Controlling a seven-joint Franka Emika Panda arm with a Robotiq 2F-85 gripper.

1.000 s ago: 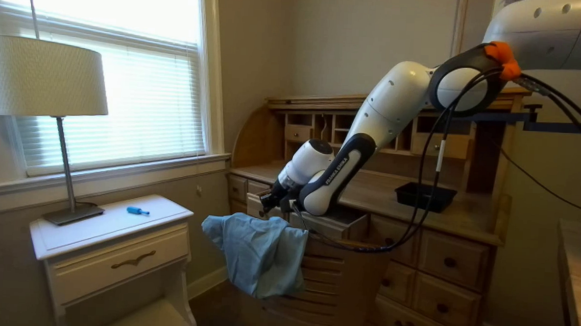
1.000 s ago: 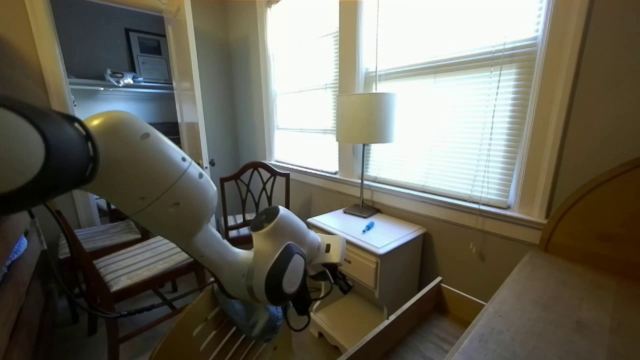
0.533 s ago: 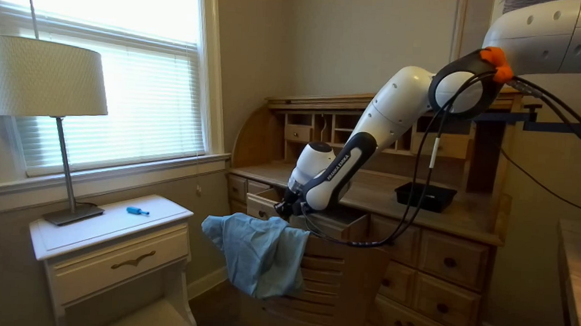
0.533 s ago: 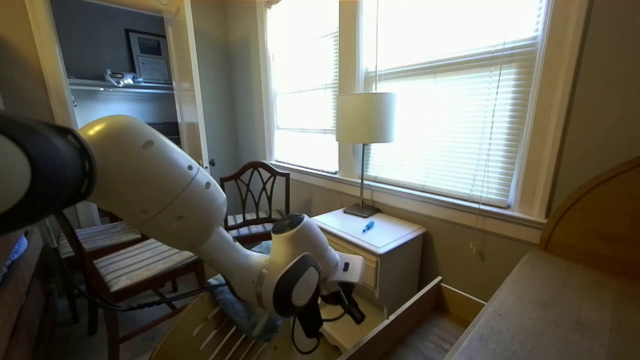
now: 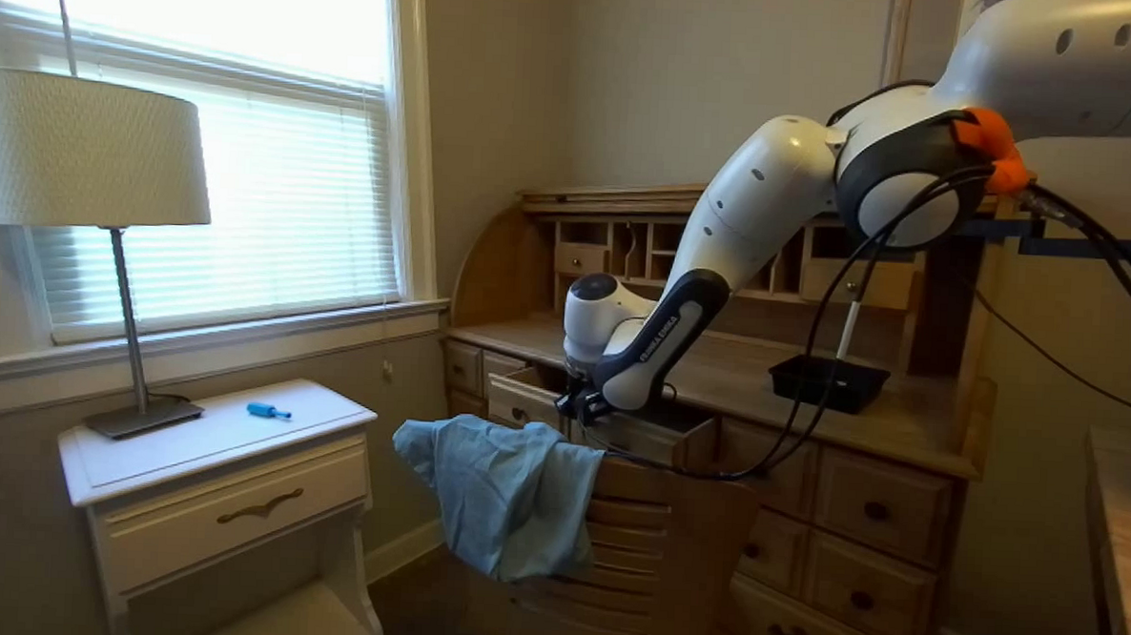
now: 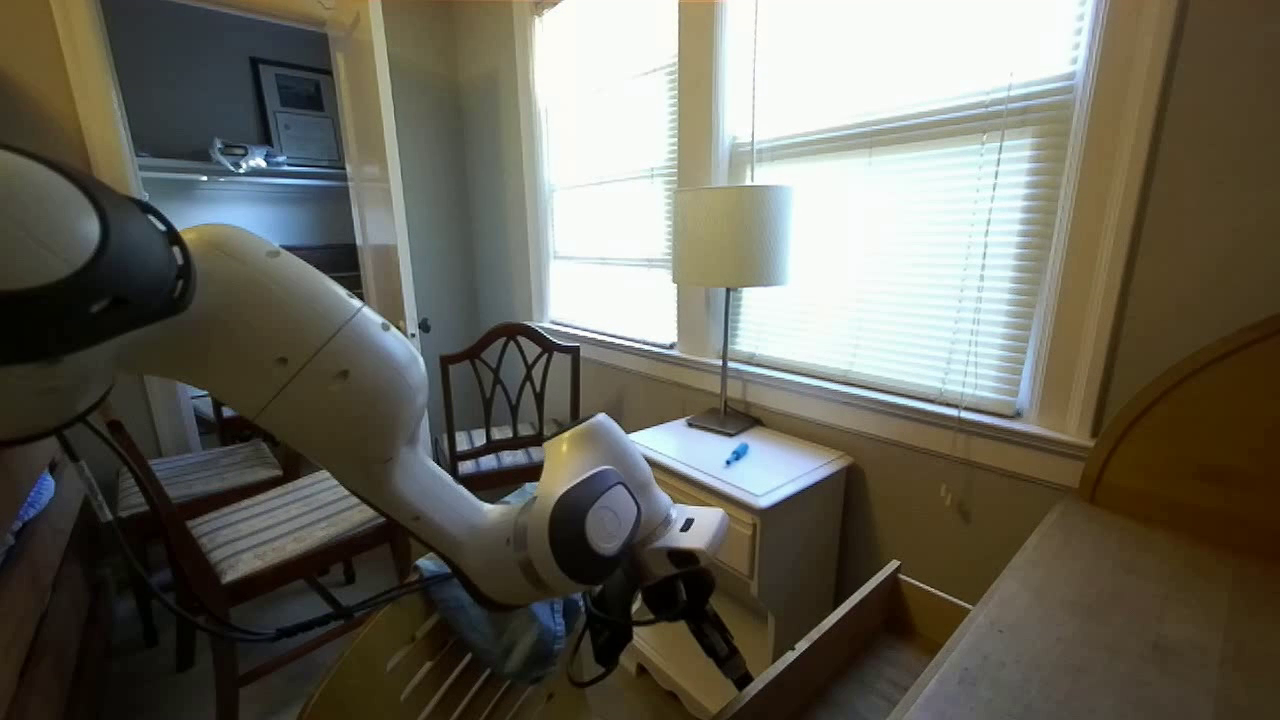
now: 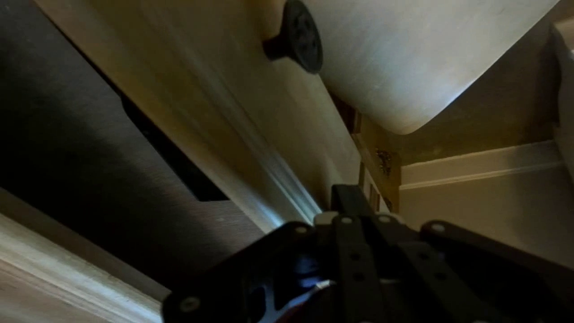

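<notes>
My gripper (image 7: 350, 199) is shut, its fingers together and nothing visible between them. In the wrist view its tips stand at the outer face of a pulled-out wooden drawer (image 7: 251, 103), beyond the drawer's dark round knob (image 7: 305, 36). The tips seem to touch that face, though exact contact is hard to make out. In an exterior view the gripper (image 5: 576, 409) sits before the middle of the drawer front (image 5: 514, 401); in an exterior view it points down at the drawer's outer wall (image 6: 825, 640). The drawer's inside is dark, with a black shape (image 7: 166, 152) I cannot identify.
A wooden chair back (image 5: 631, 559) draped with a blue cloth (image 5: 510, 496) stands close before the drawer. The roll-top desk (image 5: 716, 362) carries a black tray (image 5: 858, 392). A white nightstand (image 5: 227, 427) bears a lamp (image 5: 86, 149) and a blue tool (image 5: 265, 410).
The gripper has moved toward the desk, from above the cloth to the drawer front, and tilted to point more downward. The drawer has slid slightly inward. The cloth stays put.
</notes>
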